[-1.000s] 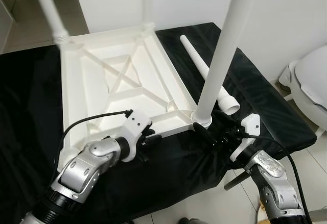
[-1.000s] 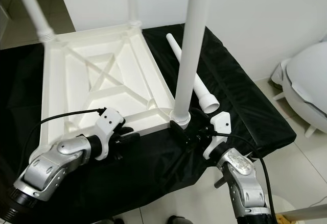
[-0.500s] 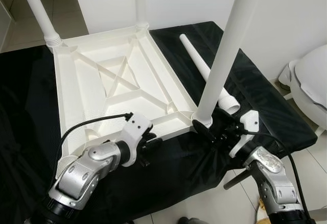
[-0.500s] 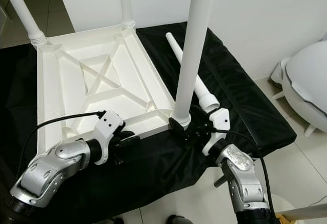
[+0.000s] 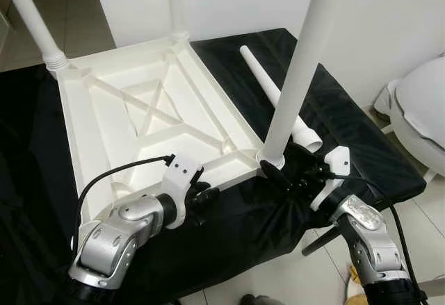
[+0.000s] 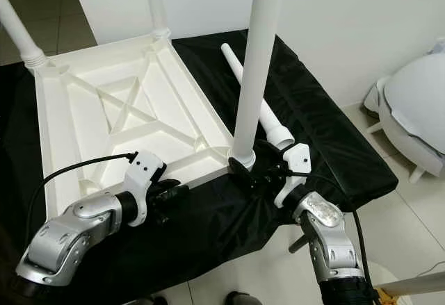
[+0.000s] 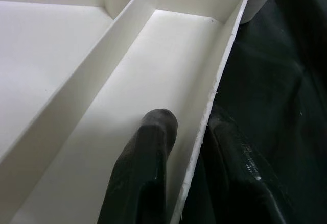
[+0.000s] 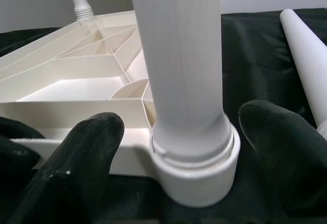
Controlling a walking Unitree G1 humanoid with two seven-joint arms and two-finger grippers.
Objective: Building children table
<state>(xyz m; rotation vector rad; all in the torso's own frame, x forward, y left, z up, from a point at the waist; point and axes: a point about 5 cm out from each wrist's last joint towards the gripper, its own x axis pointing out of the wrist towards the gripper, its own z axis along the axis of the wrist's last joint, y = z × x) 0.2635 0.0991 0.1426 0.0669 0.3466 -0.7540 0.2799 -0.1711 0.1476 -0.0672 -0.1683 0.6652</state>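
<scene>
Leg (image 8: pixel 184 81) — upright between right tool (image 8: pixel 179 132) fingers, untouched.

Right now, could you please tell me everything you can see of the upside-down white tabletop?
The tabletop is white, plastic-looking and rectangular, lying underside up on the black cloth. Its underside has a raised rim and crossing ribs. Upright white legs stand in three corners, including the near right leg, whose base sits between the open fingers of the right gripper. The left gripper pinches its near rim, one finger inside, one outside.

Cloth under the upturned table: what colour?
Black, plain, slightly glossy cloth; clearest in the left eye view, beside the white table top.
</scene>
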